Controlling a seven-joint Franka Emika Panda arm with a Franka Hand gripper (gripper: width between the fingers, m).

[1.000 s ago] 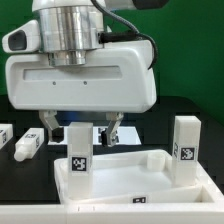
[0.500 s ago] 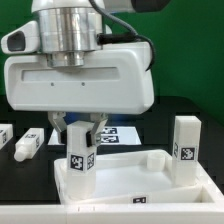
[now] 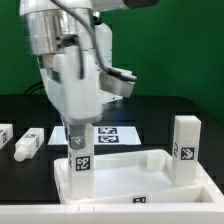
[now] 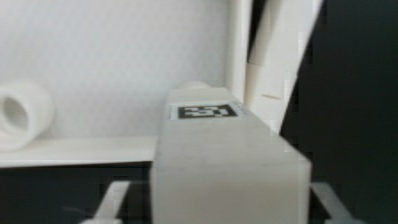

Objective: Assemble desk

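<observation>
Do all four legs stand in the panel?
No: only a first leg and a second leg stand in the panel; two loose legs lie on the table.

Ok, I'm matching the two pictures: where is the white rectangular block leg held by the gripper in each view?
Exterior view: the white rectangular block leg stands upright toward the exterior view's left.
Wrist view: it fills the middle foreground, its tag facing the camera.
Shared landmark: the white plastic square rimmed panel it stands in.
</observation>
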